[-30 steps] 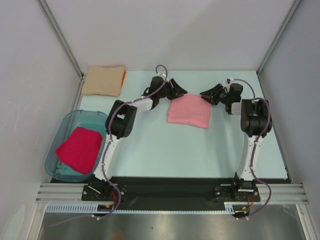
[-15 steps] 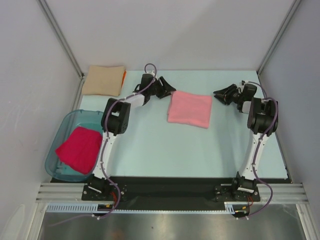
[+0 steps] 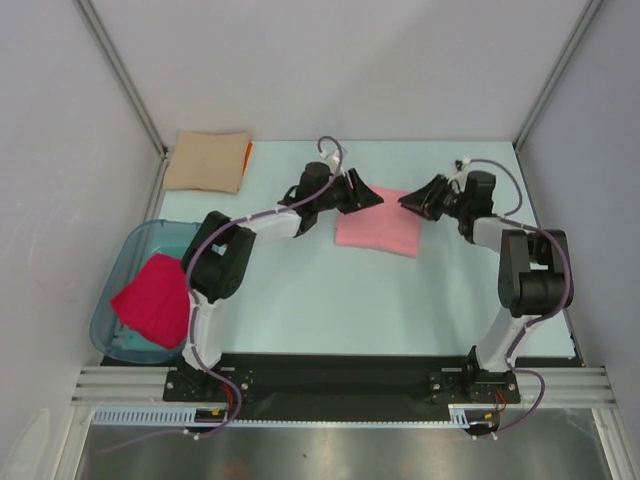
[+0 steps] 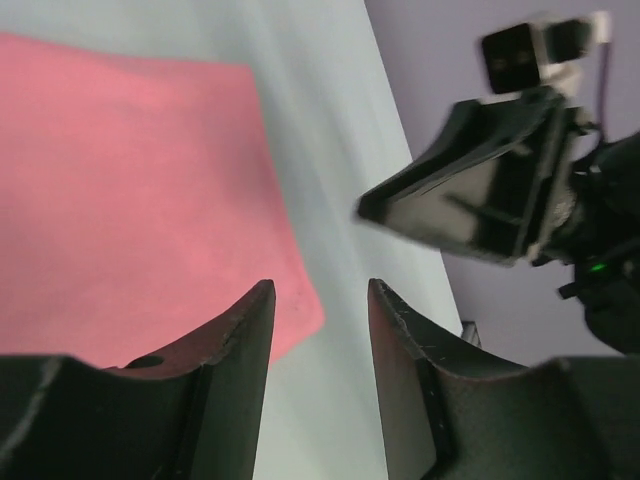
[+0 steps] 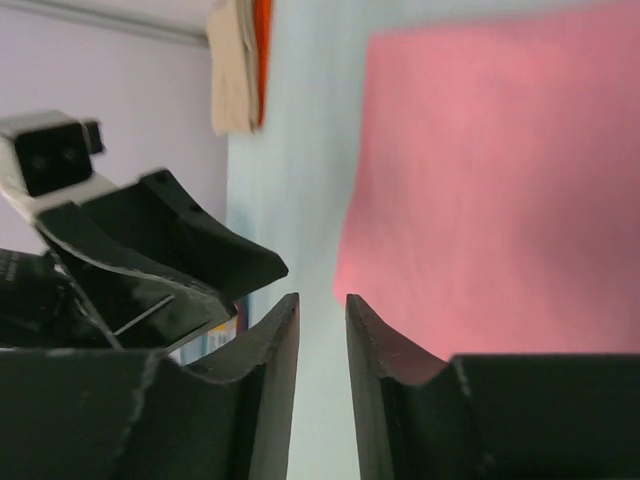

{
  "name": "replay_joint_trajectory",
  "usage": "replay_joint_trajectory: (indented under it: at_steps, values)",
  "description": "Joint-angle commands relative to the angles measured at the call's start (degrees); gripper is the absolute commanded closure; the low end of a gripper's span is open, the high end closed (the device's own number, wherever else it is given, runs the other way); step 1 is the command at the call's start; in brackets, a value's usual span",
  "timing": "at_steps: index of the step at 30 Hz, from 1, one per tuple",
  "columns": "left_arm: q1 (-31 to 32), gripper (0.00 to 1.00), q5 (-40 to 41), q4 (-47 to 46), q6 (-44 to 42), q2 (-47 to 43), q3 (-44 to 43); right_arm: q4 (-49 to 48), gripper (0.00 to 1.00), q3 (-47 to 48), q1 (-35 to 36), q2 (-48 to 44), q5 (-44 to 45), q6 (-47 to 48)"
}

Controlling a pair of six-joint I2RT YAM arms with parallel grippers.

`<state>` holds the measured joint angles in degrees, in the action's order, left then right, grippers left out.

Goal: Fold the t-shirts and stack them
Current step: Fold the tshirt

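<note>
A folded salmon-pink t-shirt [image 3: 376, 235] lies flat mid-table. My left gripper [image 3: 368, 196] hovers over its far edge, open, holding nothing; in the left wrist view [image 4: 318, 292] a corner of the pink t-shirt [image 4: 130, 190] shows between the fingers, below them. My right gripper [image 3: 409, 201] faces it from the right, open by a narrow gap and holding nothing [image 5: 321, 300], with the pink t-shirt [image 5: 500, 190] beside it. A folded tan t-shirt [image 3: 206, 162] lies on an orange one [image 3: 248, 152] at the far left. A crimson t-shirt [image 3: 156, 298] lies in the tub.
The translucent teal tub [image 3: 104, 324] stands at the near left, beside the left arm's base. Grey walls and metal frame posts close in the table at the back and both sides. The two grippers' tips are close together over the pink t-shirt's far edge.
Half a second ago both grippers stood apart, off the pink t-shirt's sides. They have since swung inward and now meet over its far edge. The shirt has not moved.
</note>
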<state>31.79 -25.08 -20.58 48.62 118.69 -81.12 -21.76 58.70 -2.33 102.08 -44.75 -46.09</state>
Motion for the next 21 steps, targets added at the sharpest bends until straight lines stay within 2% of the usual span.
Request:
replay_joint_trajectory:
  at_steps: [1, 4, 8, 9, 11, 15, 18, 21]
  values:
    - [2.48, 0.53, -3.04, -5.17, 3.94, 7.22, -0.34, -5.38, 0.70, -7.43, 1.54, 2.85, -1.83, -2.25]
    - [4.68, 0.54, -4.36, -2.89, 3.50, 11.28, -2.73, -6.80, 0.72, -12.00, 0.66, 5.48, -2.71, -1.12]
    - [4.69, 0.54, -4.19, -2.54, 1.49, 11.12, 1.83, -10.76, 0.73, -17.55, -2.85, 7.08, -4.38, -1.72]
    - [4.25, 0.54, -3.84, -1.32, -1.57, 10.60, 2.54, -11.02, 0.73, -18.52, -3.90, 6.99, -4.55, -1.81]
    - [2.14, 0.54, -2.79, 2.46, -4.31, 7.80, 5.69, -9.80, 0.74, -19.76, -6.19, 6.38, -4.90, -1.12]
    - [-2.52, 0.53, -4.71, -0.16, -5.29, -0.88, 14.22, -1.02, 0.73, -19.67, -6.64, -0.02, -2.19, 5.38]
    - [-3.49, 0.52, -4.28, 1.15, -6.60, -7.13, 16.78, 1.89, 0.73, -19.06, -4.89, -3.46, -1.13, 5.57]
    - [-3.67, 0.52, -4.36, 1.33, -6.79, -8.39, 17.49, 3.21, 0.73, -16.70, -1.46, -6.89, 0.80, 4.08]
